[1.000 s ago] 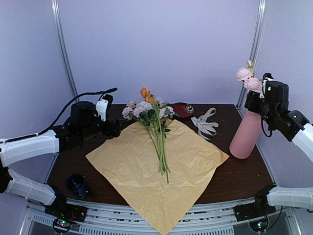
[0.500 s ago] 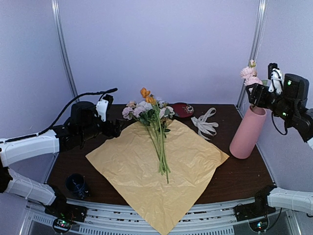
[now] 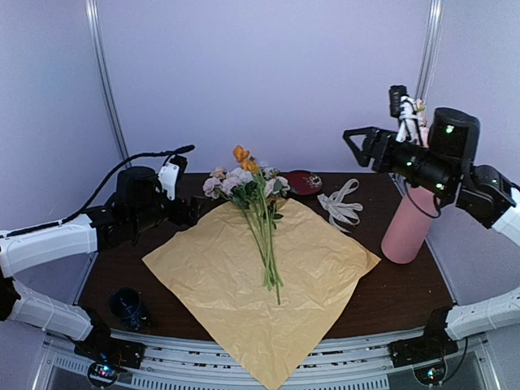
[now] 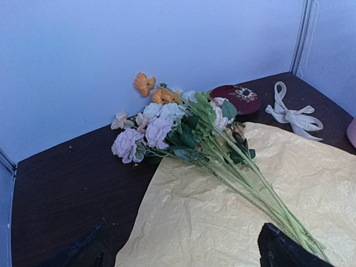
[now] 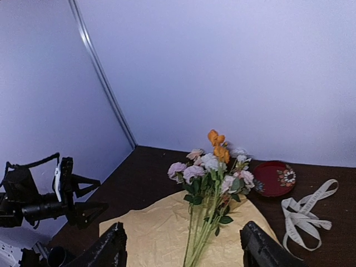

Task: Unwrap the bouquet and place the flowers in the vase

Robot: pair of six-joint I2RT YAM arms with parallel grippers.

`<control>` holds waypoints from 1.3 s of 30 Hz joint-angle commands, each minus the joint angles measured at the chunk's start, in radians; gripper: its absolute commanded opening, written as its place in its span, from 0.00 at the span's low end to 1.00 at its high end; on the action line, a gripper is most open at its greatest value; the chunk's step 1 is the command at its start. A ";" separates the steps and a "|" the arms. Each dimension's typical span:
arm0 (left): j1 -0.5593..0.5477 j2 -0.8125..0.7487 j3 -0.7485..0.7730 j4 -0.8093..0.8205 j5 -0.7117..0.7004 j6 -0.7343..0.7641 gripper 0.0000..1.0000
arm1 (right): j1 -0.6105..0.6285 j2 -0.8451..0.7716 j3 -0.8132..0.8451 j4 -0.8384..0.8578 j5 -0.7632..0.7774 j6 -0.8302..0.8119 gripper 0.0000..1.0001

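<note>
where the paper [image 3: 219,284] lies spread flat on the table [image 3: 398,292], the flowers [image 3: 260,218] rest loose on it, blooms toward the back wall and stems toward the near edge. the ribbon [image 3: 341,207] lies off the paper, just past its far right edge, and a red dish [image 3: 305,182] sits beside the blooms. the vase [image 3: 404,231] stands upright at the table's right side, well apart from the flowers, its mouth hidden behind the right arm. the right gripper [image 5: 184,250] hangs in the air up and left of the vase, fingers spread wide and empty. the left gripper [image 4: 183,256] hangs well above the table at the paper's left side near the blooms, jaws fully apart, gripping nothing. a blue cup [image 3: 127,307] stands at the near left corner.
</note>
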 commanded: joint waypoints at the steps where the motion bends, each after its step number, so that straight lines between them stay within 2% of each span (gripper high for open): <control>1: -0.002 -0.091 0.074 0.049 -0.006 0.057 0.95 | 0.125 0.176 -0.007 0.153 0.093 0.046 0.70; 5: -0.002 -0.145 -0.004 0.151 -0.032 0.121 0.96 | 0.128 0.334 -0.066 0.294 0.047 0.157 0.68; 8: -0.002 -0.131 -0.046 0.163 -0.062 0.112 0.97 | 0.126 0.467 -0.068 0.301 0.044 0.218 0.64; 12: -0.002 -0.117 -0.093 0.182 -0.045 0.061 0.96 | 0.116 0.597 -0.077 0.276 0.040 0.273 0.53; 18: -0.002 -0.093 -0.072 0.168 0.001 0.029 0.96 | 0.102 0.640 -0.231 0.318 -0.024 0.376 0.40; 22: -0.002 -0.069 -0.053 0.152 0.012 0.014 0.96 | 0.076 0.696 -0.260 0.336 -0.085 0.412 0.34; 33: -0.002 -0.035 -0.035 0.131 0.036 0.007 0.95 | 0.049 0.816 -0.232 0.422 -0.209 0.446 0.32; 39: -0.002 -0.019 -0.028 0.126 0.039 0.008 0.95 | 0.048 0.848 -0.222 0.432 -0.221 0.449 0.32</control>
